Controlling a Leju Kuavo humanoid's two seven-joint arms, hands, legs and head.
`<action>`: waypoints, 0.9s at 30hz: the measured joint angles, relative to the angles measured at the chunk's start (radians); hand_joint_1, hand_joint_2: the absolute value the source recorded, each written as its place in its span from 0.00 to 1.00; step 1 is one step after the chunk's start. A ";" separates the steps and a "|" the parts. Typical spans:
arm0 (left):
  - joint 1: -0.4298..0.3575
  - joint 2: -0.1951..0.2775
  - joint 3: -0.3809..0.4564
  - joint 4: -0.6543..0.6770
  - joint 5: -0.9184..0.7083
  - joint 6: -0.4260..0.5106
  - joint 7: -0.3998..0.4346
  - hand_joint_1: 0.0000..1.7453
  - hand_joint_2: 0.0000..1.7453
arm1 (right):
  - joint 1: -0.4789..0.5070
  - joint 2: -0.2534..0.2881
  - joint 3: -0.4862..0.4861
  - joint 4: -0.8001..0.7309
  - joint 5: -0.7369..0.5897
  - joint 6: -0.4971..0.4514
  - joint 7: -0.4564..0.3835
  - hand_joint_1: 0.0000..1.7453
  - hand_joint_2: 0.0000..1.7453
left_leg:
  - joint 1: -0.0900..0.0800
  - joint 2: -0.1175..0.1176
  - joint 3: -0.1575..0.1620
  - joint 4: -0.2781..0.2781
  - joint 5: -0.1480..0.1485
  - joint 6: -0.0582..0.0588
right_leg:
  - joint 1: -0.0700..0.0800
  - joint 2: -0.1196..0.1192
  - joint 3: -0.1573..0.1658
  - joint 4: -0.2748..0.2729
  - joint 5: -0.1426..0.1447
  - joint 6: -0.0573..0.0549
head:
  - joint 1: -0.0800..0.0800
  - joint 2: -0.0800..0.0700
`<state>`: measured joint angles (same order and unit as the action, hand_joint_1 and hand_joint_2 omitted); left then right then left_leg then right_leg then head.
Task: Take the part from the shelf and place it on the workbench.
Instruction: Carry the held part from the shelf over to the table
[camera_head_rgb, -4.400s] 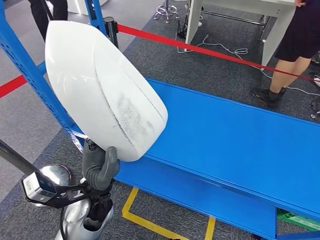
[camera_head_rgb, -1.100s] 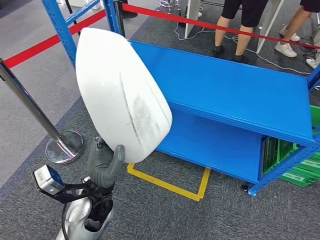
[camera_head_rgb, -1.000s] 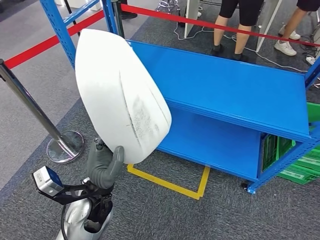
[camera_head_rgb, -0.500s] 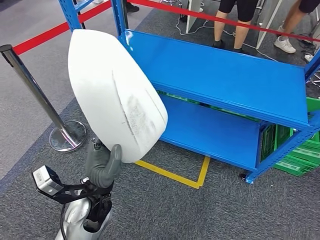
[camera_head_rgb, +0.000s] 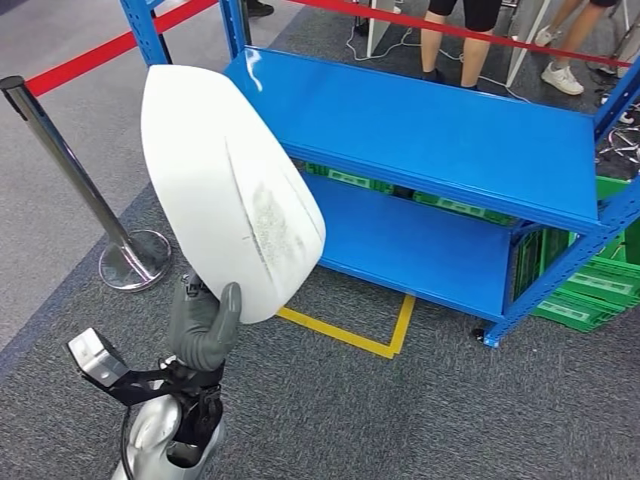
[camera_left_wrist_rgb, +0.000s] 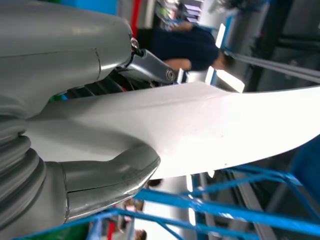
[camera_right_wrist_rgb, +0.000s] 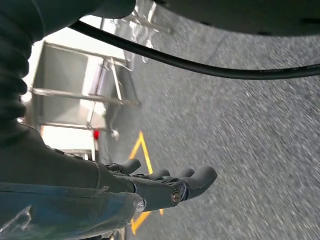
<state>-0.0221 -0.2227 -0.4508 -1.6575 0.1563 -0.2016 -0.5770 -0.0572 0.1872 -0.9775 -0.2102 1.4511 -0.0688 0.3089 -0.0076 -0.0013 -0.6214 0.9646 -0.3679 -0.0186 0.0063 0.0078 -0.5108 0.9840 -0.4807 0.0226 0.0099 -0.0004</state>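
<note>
Head view: I see left hand (camera_head_rgb: 202, 325) lower left, gripping white part (camera_head_rgb: 226, 190) from below; part raised, left of centre, in front of blue shelf (camera_head_rgb: 453, 150). Stanchion (camera_head_rgb: 68, 170) at left.
Left wrist view: thumb (camera_left_wrist_rgb: 109, 180) and fingers clamp part's edge.
Right wrist view: right hand (camera_right_wrist_rgb: 162, 185) holds nothing, fingers extended, slightly curled, over grey carpet (camera_right_wrist_rgb: 245, 150).

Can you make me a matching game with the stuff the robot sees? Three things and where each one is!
Things:
1. white part
2. green crates
3. silver post

Places:
A. on the grey carpet, left of the shelf
B. held up by the left hand
C. under and beside the blue shelf

Pairs: 1-B, 2-C, 3-A
</note>
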 joint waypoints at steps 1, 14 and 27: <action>0.003 -0.001 0.005 0.000 -0.004 0.018 0.007 1.00 1.00 | 0.001 0.001 0.005 0.000 0.007 -0.011 -0.018 0.00 1.00 | 0.000 0.000 -0.006 0.010 -0.011 -0.006 | -0.002 -0.001 -0.001 -0.004 0.005 -0.007 | -0.001 0.000; 0.013 0.003 0.009 0.008 -0.100 0.136 -0.015 1.00 1.00 | -0.007 -0.002 0.043 -0.002 0.027 -0.027 -0.125 0.00 1.00 | 0.022 -0.007 0.033 0.025 -0.042 -0.017 | -0.003 0.000 -0.020 0.011 0.008 0.006 | -0.003 0.000; -0.024 0.018 -0.006 0.020 -0.034 -0.002 -0.032 1.00 1.00 | -0.013 -0.011 0.057 -0.002 0.007 0.007 -0.149 0.00 1.00 | 0.006 -0.008 0.020 0.024 -0.034 0.014 | -0.004 0.001 -0.042 0.053 0.003 0.011 | 0.004 0.000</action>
<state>-0.0458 -0.2049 -0.4563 -1.6379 0.1219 -0.2034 -0.6090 -0.0703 0.1761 -0.9209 -0.2125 1.4583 -0.0619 0.1602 -0.0017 -0.0092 -0.6018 0.9887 -0.4019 -0.0049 0.0021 0.0084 -0.5523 1.0375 -0.4779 0.0338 0.0143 -0.0004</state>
